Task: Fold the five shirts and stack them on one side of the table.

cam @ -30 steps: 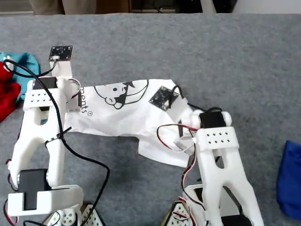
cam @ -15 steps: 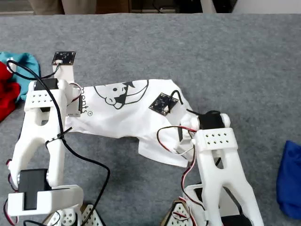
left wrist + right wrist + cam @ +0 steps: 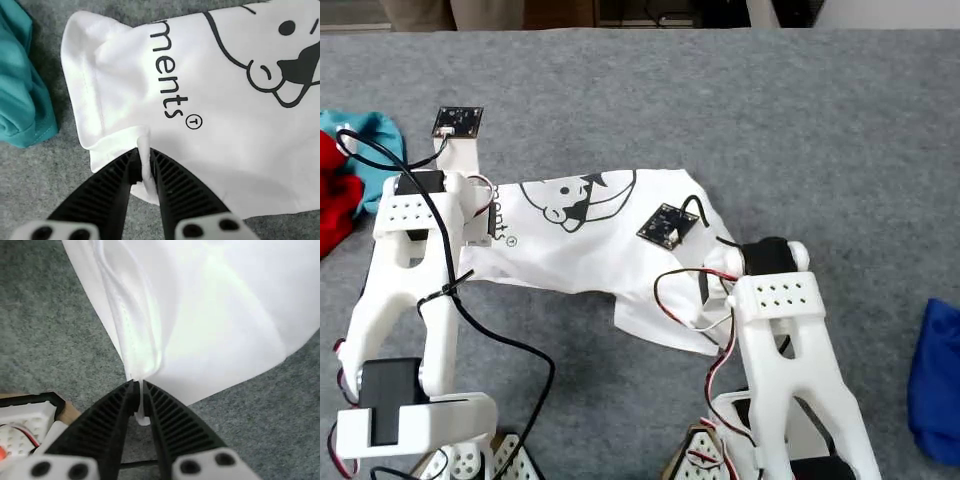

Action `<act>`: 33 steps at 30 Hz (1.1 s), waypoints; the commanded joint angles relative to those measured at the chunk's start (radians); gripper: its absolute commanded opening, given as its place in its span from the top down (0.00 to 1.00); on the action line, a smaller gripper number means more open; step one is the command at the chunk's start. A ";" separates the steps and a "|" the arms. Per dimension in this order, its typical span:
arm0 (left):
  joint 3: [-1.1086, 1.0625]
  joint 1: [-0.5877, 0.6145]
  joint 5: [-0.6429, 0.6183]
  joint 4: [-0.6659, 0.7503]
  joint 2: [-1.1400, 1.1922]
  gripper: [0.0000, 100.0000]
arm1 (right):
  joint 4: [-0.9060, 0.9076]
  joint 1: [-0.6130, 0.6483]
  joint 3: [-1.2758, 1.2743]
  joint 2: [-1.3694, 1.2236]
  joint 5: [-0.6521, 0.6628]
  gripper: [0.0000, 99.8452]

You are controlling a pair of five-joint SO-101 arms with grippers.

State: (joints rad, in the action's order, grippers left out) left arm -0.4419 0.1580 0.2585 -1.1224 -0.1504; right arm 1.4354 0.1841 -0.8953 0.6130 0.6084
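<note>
White cotton T-shirt w/ black cartoon print (image 3: 570, 255) lay folded in half lengthwise but rumpled on the grey felt-like table (image 3: 790, 110). Left gripper (image 3: 142, 167) sat at the shirt's lettered end, jaws closed tight on a small pinch of hem. Right gripper (image 3: 139, 399) sat at the shirt's opposite end, jaws likewise clamped on a bunched ridge of edge fabric.

Risks, as judged:
- Both pinches looked thin, just a sliver of cloth btwn the jaws. A quick lift or a hard pull apart could slip one end free, and the shirt would drop skewed.
- Uneven pull from the 2 arms would prob. set the creases along the shirt's arm-side edge into the fold.
- Right arm's loose red and black wires (image 3: 680, 295) looped over the shirt's arm-side corner and might drag or catch the cloth.

Room:
- Crumpled teal cloth (image 3: 20, 85) lay just beside the shirt's lettered end, w/ a red cloth (image 3: 332, 200) next to it, so a sweep that way could tangle.
- Blue cloth (image 3: 935, 370) lay well apart from the shirt's other end, at the table edge.
- Beyond the shirt's far edge was bare table, the widest space. The arm side was crowded by both arm bodies.
</note>
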 commanded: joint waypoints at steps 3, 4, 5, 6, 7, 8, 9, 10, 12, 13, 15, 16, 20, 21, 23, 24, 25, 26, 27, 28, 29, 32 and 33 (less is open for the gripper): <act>0.005 0.008 0.029 0.011 -0.004 0.97 | 0.055 0.064 -0.002 0.035 0.029 0.96; 0.005 0.008 0.032 0.011 -0.004 0.95 | 0.055 0.068 -0.005 0.035 0.031 0.92; 0.006 0.009 0.029 0.011 -0.004 0.92 | 0.061 0.070 -0.008 0.035 0.035 0.88; 0.008 0.011 0.029 0.011 -0.004 0.90 | 0.064 0.070 -0.008 0.033 0.035 0.84; 0.012 0.015 0.029 0.006 -0.004 0.87 | 0.066 0.070 -0.008 0.033 0.037 0.81; 0.015 0.026 0.029 0.006 -0.008 0.85 | 0.074 0.070 -0.008 0.033 0.037 0.80; 0.015 0.035 0.028 0.009 -0.013 0.84 | 0.089 0.068 -0.004 0.033 0.049 0.80; 0.020 0.046 0.029 0.011 -0.015 0.83 | 0.106 0.068 0.001 0.033 0.063 0.80; 0.054 0.074 0.034 0.000 -0.015 0.83 | 0.123 0.061 0.027 0.035 0.072 0.81; 0.074 0.089 0.035 -0.009 -0.015 0.83 | 0.127 0.054 0.051 0.035 0.071 0.82; 0.132 0.114 0.034 -0.034 -0.013 0.83 | 0.137 0.022 0.124 0.035 0.071 0.85; 0.167 0.121 0.031 -0.048 -0.008 0.84 | 0.140 0.008 0.166 0.033 0.071 0.87; 0.255 0.106 0.008 -0.069 -0.005 0.84 | 0.120 -0.013 0.349 0.024 0.057 0.96; 0.261 0.089 -0.021 -0.064 -0.004 0.84 | 0.098 -0.013 0.381 0.018 0.040 0.97; 0.252 0.057 -0.083 -0.026 -0.002 0.84 | 0.031 -0.013 0.426 -0.007 -0.005 0.97; 0.239 0.041 -0.112 0.003 -0.002 0.84 | -0.009 -0.015 0.440 -0.030 -0.029 0.97; 0.224 0.029 -0.137 0.038 -0.002 0.84 | -0.051 -0.016 0.449 -0.061 -0.057 0.97; 0.209 0.017 -0.160 0.075 0.004 0.84 | -0.092 -0.016 0.456 -0.096 -0.087 0.97; 0.195 0.008 -0.178 0.109 0.013 0.84 | -0.132 -0.016 0.467 -0.140 -0.115 0.97; 0.189 0.003 -0.196 0.132 0.028 0.84 | -0.169 -0.015 0.481 -0.189 -0.144 0.97; 0.184 0.002 -0.213 0.146 0.044 0.84 | -0.199 -0.015 0.503 -0.240 -0.172 0.97; 0.203 0.009 -0.275 0.144 0.096 0.83 | -0.239 -0.015 0.622 -0.401 -0.264 0.93; 0.210 0.014 -0.296 0.144 0.111 0.83 | -0.236 -0.015 0.679 -0.452 -0.298 0.91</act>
State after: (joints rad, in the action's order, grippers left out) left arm -0.2578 0.1688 0.0176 -0.9950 -0.0552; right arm 1.2359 0.1841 -0.3736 0.2862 0.3951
